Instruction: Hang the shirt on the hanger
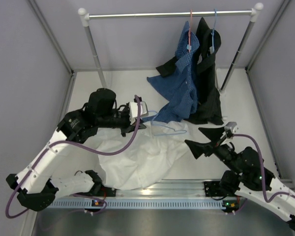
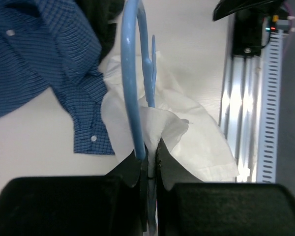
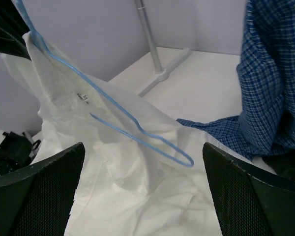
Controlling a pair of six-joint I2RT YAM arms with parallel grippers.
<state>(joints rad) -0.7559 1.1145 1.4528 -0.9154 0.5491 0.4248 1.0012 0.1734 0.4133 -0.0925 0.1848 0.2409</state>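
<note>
The white shirt [image 1: 137, 157] hangs from my left gripper, its lower part on the table between the arms. The light-blue wire hanger [image 1: 163, 129] lies partly in its collar, hook end toward the left. My left gripper [image 1: 140, 117] is shut on the hanger's wire and a fold of white cloth. In the left wrist view the hanger [image 2: 130, 73] and the shirt [image 2: 196, 132] run out from the closed gripper [image 2: 148, 152]. My right gripper [image 1: 193, 135] is open and empty just right of the shirt. In its wrist view the gripper [image 3: 143, 147] faces the hanger's body and the shirt [image 3: 137, 201].
A clothes rack [image 1: 172, 14] stands at the back. A blue checked shirt [image 1: 179, 88] on a red hanger and a black garment [image 1: 206, 83] hang from it and drape onto the table beside the white shirt. A metal rail [image 1: 157, 199] runs along the near edge. Walls close both sides.
</note>
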